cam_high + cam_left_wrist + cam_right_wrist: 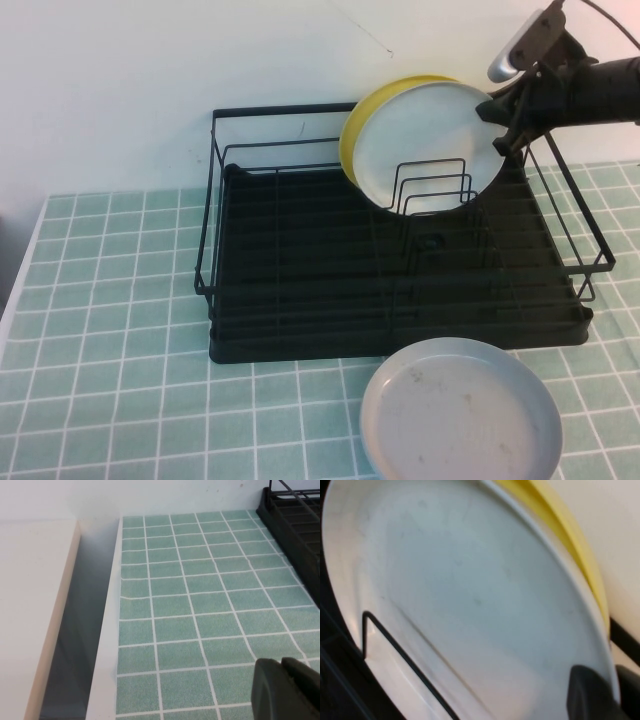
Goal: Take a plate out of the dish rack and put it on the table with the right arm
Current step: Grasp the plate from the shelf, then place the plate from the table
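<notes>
A round yellow plate (362,125) stands on edge toward the back of the scene, its rim showing behind another dish, while a duller round grey speckled plate (460,415) lies flat at the near edge, below a plain white wall (150,60).

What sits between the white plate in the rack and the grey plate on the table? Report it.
In the high view, between the white plate and the grey plate lie only the dish rack's upright dividers and black base. The right claw is at the white plate's rim.
</notes>
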Action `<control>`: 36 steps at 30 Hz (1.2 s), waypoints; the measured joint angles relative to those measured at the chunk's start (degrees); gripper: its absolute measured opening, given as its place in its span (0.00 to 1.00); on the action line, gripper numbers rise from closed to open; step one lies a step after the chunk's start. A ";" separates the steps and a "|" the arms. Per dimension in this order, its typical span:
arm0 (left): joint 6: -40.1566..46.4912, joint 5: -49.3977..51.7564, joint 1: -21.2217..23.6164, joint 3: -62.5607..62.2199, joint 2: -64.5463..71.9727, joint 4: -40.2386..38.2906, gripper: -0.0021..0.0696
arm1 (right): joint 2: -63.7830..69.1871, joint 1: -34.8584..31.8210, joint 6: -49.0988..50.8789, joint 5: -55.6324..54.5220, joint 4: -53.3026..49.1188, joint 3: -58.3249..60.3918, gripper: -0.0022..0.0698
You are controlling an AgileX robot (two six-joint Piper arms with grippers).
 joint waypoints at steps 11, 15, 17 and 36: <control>0.00 0.00 0.00 0.00 0.00 0.00 0.02 | -5.17 0.00 0.32 0.13 1.05 0.00 0.09; 0.00 0.00 0.00 0.00 0.00 0.00 0.02 | -7.20 0.00 0.46 0.13 0.95 0.00 0.09; 0.00 0.00 0.00 0.00 0.00 0.00 0.02 | -9.27 0.00 1.04 0.48 0.95 0.00 0.08; 0.00 0.00 0.00 0.00 0.00 0.00 0.02 | -34.92 0.10 49.30 40.99 -23.71 10.50 0.08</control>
